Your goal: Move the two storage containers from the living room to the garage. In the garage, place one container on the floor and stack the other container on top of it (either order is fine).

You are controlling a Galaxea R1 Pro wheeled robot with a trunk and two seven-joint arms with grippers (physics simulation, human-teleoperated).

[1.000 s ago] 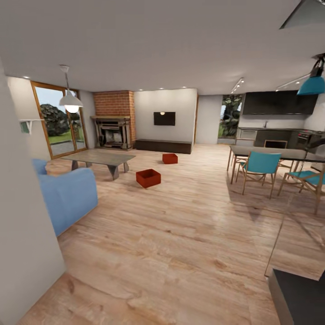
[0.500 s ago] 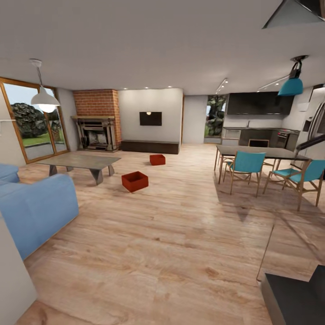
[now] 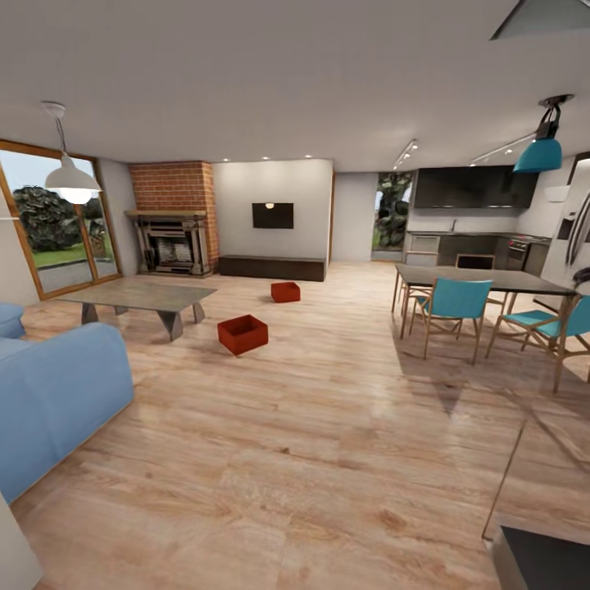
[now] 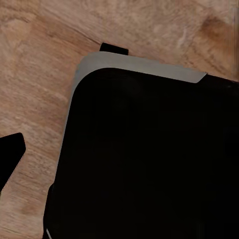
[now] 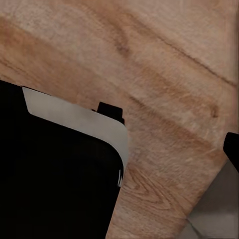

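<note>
On the living room's plank floor [image 3: 328, 426] sit two containers: the near box [image 3: 242, 333] just beside the coffee table [image 3: 139, 297], the far box [image 3: 285, 291] before the TV wall. Sofa [image 3: 49, 401] stands left, dining chairs [image 3: 455, 307] right; open floor between. Pincer states: cannot tell.

An open-plan home interior, living room joined to a dining area and kitchen, all on a light wood plank floor [image 3: 328, 442]. At ten o'clock stands a red-brick fireplace [image 3: 174, 217], with a wall-mounted TV [image 3: 273, 215] near eleven o'clock above a long dark low cabinet [image 3: 270, 267]. A blue sofa [image 3: 49, 393] sits at nine o'clock, a low coffee table [image 3: 139, 297] beyond it, beside tall glass doors [image 3: 49, 221] showing greenery. At two o'clock, a dining table [image 3: 483, 280] with teal chairs [image 3: 455, 305] stands before dark kitchen cabinets [image 3: 471, 188]. Pendant lamps [image 3: 70, 176] hang from the ceiling.
</note>
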